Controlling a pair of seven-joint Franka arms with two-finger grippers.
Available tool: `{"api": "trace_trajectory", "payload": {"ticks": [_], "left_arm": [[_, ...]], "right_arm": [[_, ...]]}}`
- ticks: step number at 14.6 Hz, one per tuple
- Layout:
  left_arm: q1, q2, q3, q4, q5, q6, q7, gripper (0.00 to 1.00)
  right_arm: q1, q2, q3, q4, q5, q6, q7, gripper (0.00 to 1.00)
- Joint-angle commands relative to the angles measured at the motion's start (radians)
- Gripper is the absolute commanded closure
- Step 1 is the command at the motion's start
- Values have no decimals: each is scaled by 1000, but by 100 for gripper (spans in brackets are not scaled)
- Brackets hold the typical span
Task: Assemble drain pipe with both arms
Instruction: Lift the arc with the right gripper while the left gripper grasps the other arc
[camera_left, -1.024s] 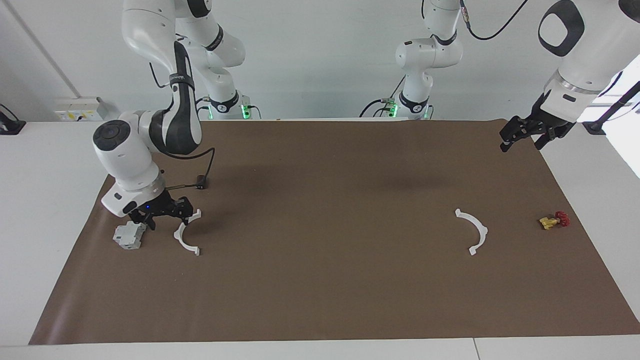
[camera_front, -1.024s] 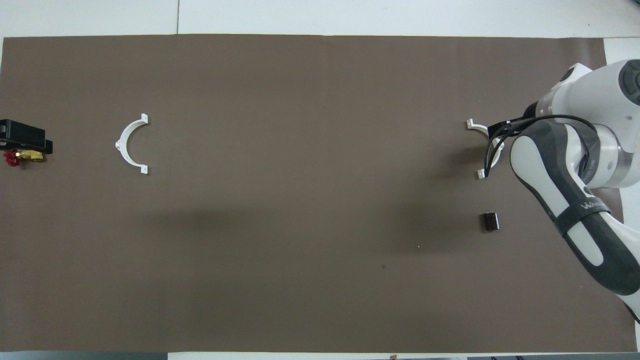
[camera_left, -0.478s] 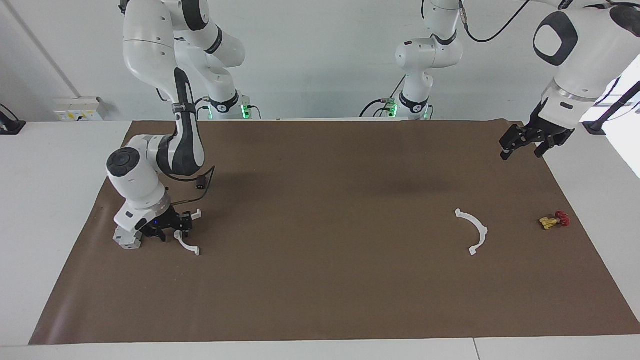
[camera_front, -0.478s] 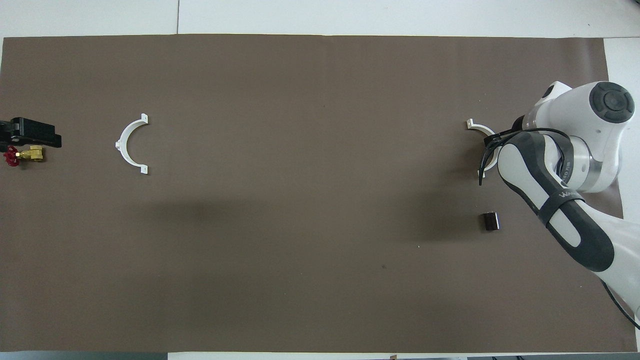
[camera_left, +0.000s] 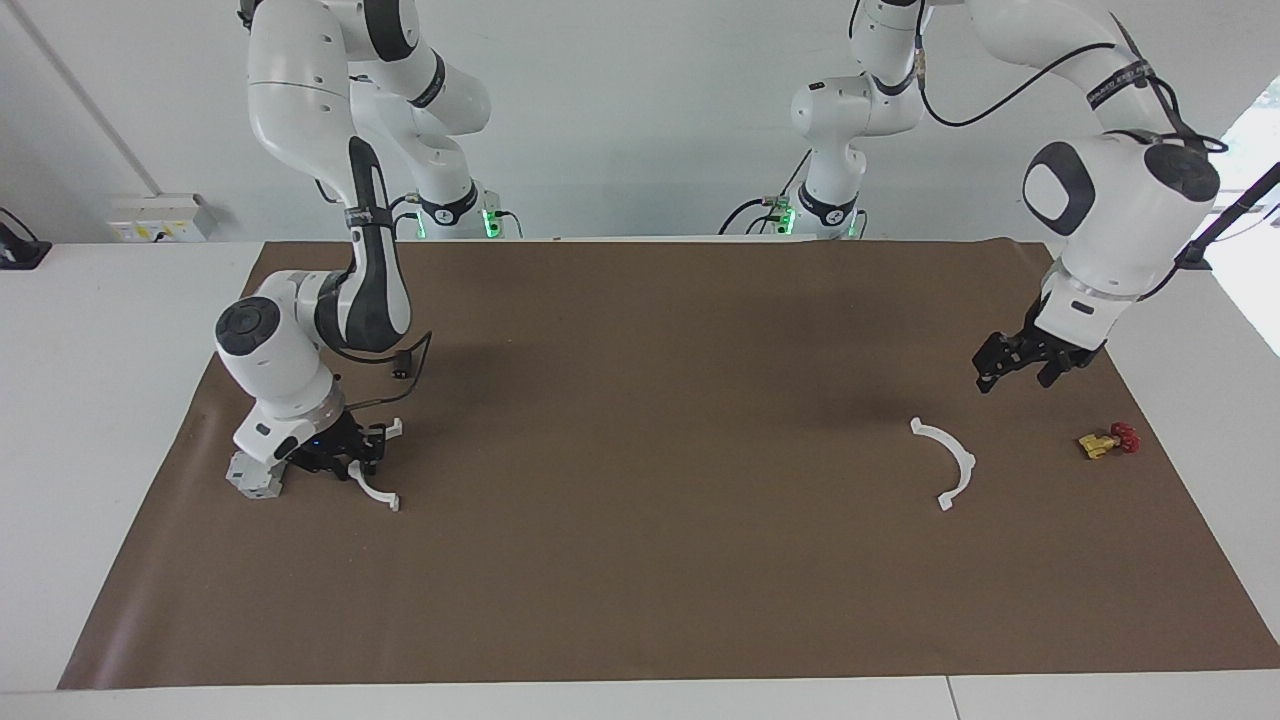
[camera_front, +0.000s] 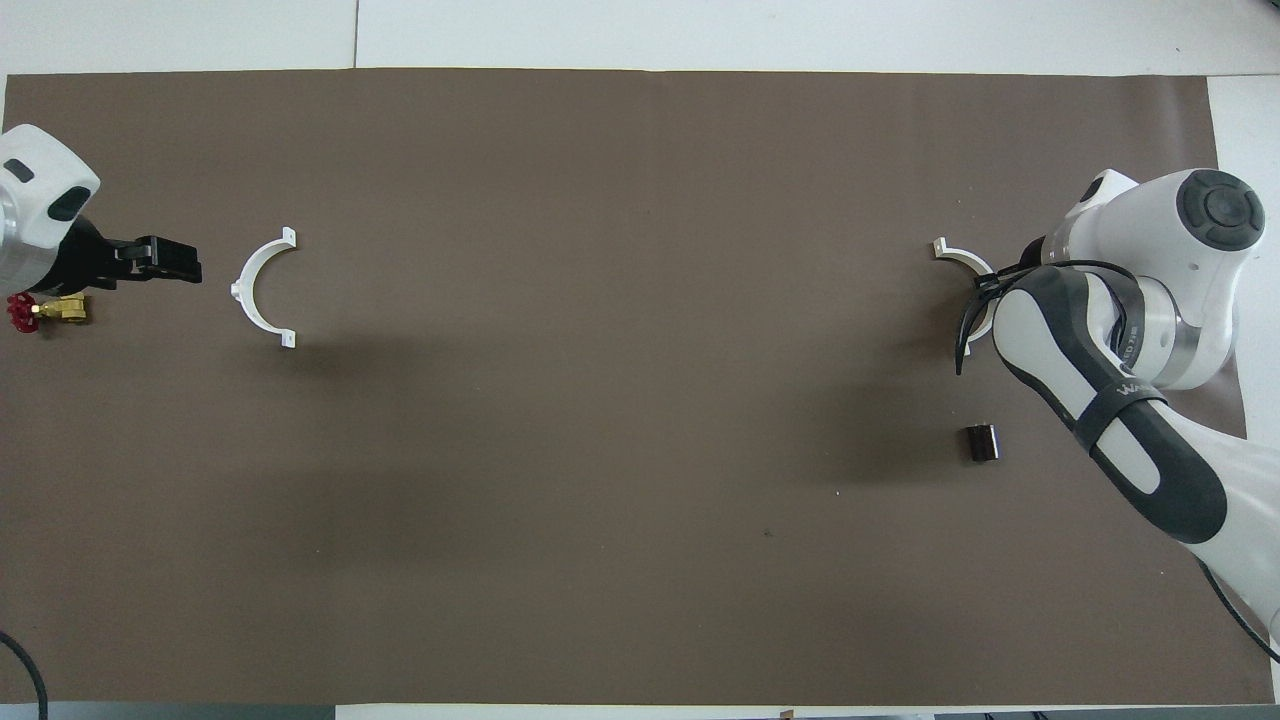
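Observation:
The drain pipe lies as two separate white half-circle pieces on the brown mat (camera_left: 640, 560). One piece (camera_left: 378, 492) is toward the right arm's end. My right gripper (camera_left: 340, 460) is down at mat level over the middle of its arc, so only its ends show. In the overhead view this piece (camera_front: 958, 256) peeks out beside the right arm, which hides the gripper. The other piece (camera_left: 968, 460) (camera_front: 246, 270) lies toward the left arm's end. My left gripper (camera_left: 1018, 372) (camera_front: 170, 262) hangs open and empty above the mat, beside this piece.
A grey boxy block (camera_left: 255, 478) sits right beside the right gripper, partly hidden by the wrist. A small yellow-and-red valve (camera_left: 1108, 440) (camera_front: 40, 313) lies near the mat's edge at the left arm's end. A small dark cable plug (camera_front: 981, 443) rests on the mat by the right arm.
My left gripper has come down and moved in over the mat toward its half-circle piece. My right gripper sank onto the other piece a second ago and has hardly moved since.

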Motion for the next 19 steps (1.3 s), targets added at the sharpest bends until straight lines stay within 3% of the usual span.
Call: {"api": "trace_trajectory", "payload": {"ticks": [1, 4, 7, 10, 11, 12, 13, 14, 19], "left_arm": [[2, 68, -1, -29, 8, 127, 26, 9], [1, 154, -1, -55, 8, 242, 64, 12], [4, 199, -1, -56, 8, 280, 73, 18], [5, 196, -1, -76, 8, 285, 77, 24], [7, 195, -1, -81, 8, 288, 77, 30], [7, 193, -1, -84, 8, 288, 77, 46], [8, 193, -1, -84, 8, 287, 77, 76], [7, 193, -1, -83, 8, 288, 77, 97], [5, 187, 1, -73, 8, 288, 72, 100]], "right_arm": [[-9, -19, 12, -20, 19, 10, -33, 100], [9, -17, 19, 87, 20, -117, -14, 100], [151, 19, 35, 293, 5, -321, 252, 100], [328, 33, 35, 318, 2, -302, 550, 100], [398, 48, 32, 318, 2, -284, 651, 100], [447, 70, 31, 318, -12, -249, 742, 100], [472, 82, 32, 313, -50, -204, 807, 100], [479, 90, 34, 301, -76, -181, 841, 100], [489, 84, 35, 186, -82, -58, 852, 100]]}}
